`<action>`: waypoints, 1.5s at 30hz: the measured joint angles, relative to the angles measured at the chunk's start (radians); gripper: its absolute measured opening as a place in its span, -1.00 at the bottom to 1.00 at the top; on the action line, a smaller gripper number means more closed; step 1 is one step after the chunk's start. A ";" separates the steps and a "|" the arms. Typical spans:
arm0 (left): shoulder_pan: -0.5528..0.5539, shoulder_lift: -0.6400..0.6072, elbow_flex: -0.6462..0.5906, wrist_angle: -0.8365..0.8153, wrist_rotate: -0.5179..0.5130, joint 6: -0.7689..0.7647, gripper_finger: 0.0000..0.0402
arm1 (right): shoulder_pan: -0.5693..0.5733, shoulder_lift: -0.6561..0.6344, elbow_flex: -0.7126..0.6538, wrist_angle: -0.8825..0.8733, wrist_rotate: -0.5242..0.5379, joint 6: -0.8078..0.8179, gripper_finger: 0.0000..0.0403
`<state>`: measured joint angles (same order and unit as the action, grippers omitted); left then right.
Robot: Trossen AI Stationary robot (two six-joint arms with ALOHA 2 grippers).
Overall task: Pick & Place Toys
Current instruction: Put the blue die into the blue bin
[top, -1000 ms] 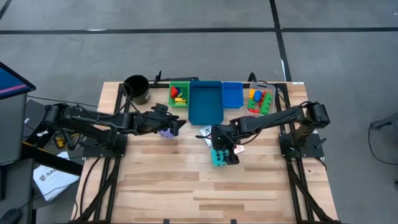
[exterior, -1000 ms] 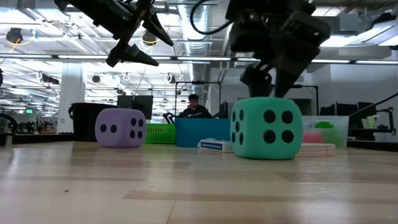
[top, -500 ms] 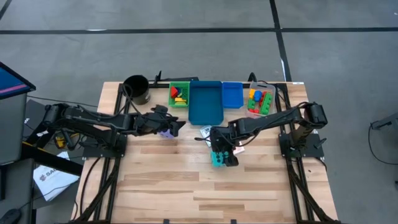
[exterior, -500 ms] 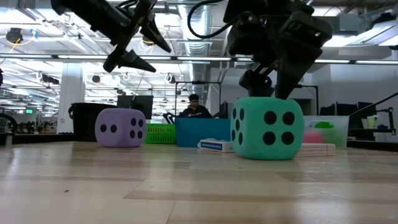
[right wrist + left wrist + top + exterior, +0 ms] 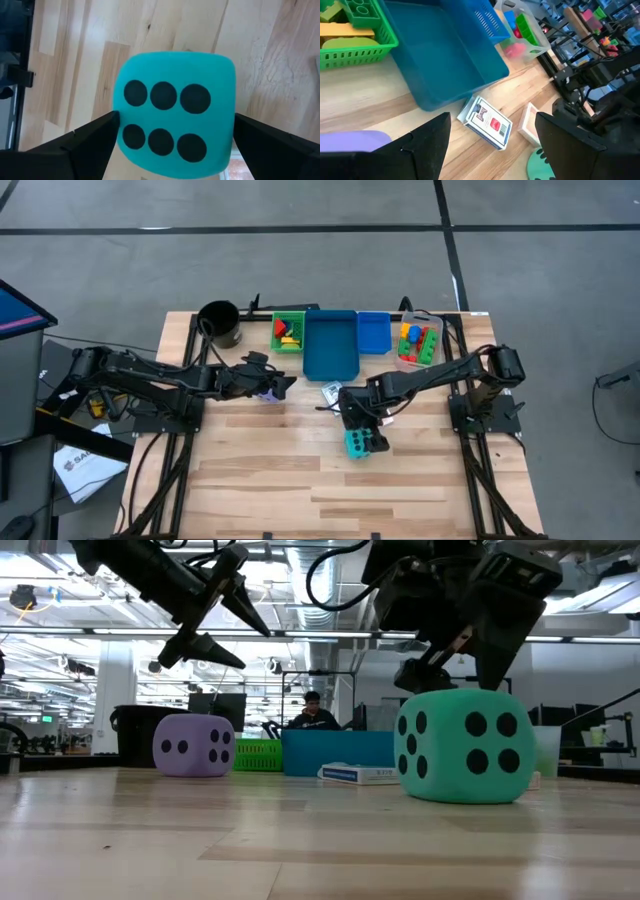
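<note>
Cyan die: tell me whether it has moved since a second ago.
Yes. In the low view the cyan die has slid right, away from the card box it overlapped; from above it sits farther from the blue bin.

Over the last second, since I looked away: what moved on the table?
The cyan die slid toward the table's front edge with the right gripper over it, fingers open either side. The purple die and card box stayed put; the left gripper lowered slightly.

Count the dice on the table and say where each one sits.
2. The purple die sits under the left hand, near the green bin. The cyan die sits mid-table under the right hand. None looks hidden.
</note>
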<state>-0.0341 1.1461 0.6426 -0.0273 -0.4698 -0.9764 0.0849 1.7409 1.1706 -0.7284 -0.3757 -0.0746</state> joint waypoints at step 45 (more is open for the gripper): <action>0.000 0.000 0.000 0.052 0.000 0.000 0.42 | -0.013 -0.002 0.002 -0.045 0.007 0.040 0.97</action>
<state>-0.0343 1.1458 0.6426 0.0242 -0.4702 -0.9768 0.0720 1.7386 1.1725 -0.7737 -0.3687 -0.0341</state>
